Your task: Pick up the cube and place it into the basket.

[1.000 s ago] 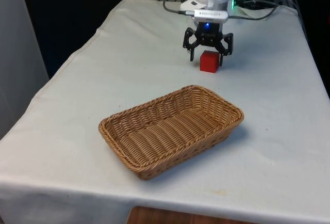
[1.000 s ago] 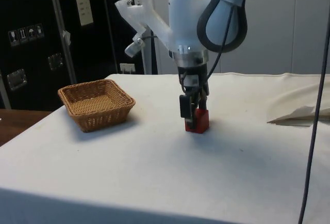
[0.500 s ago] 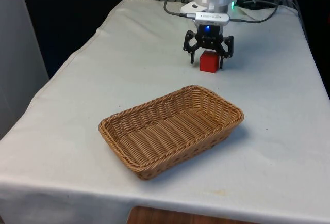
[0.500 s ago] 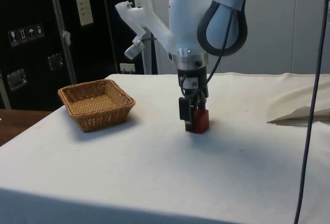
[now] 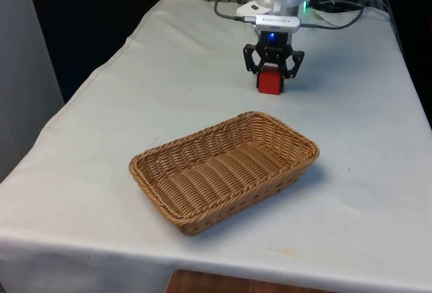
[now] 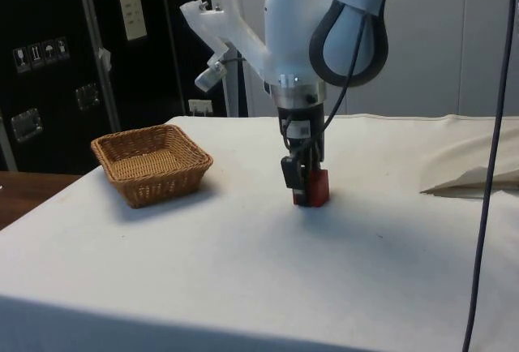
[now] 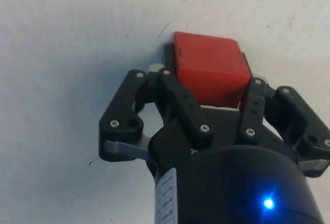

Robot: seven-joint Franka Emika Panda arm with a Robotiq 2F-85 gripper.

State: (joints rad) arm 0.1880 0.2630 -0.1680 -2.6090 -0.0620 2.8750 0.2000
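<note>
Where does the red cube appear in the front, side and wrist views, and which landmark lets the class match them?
Front view: the red cube sits between the fingers of the pincer, beyond the wicker basket.
Side view: red cube at mid-table, at the arm's tip, basket off to the picture's left.
Wrist view: red cube between the black fingers.
Shared landmark: the black pincer.

Partly hidden cube
The hand (image 7: 209, 87) covers the near part of the red cube (image 7: 209, 69); in the side view one finger (image 6: 289, 172) screens much of the cube's side.
</note>
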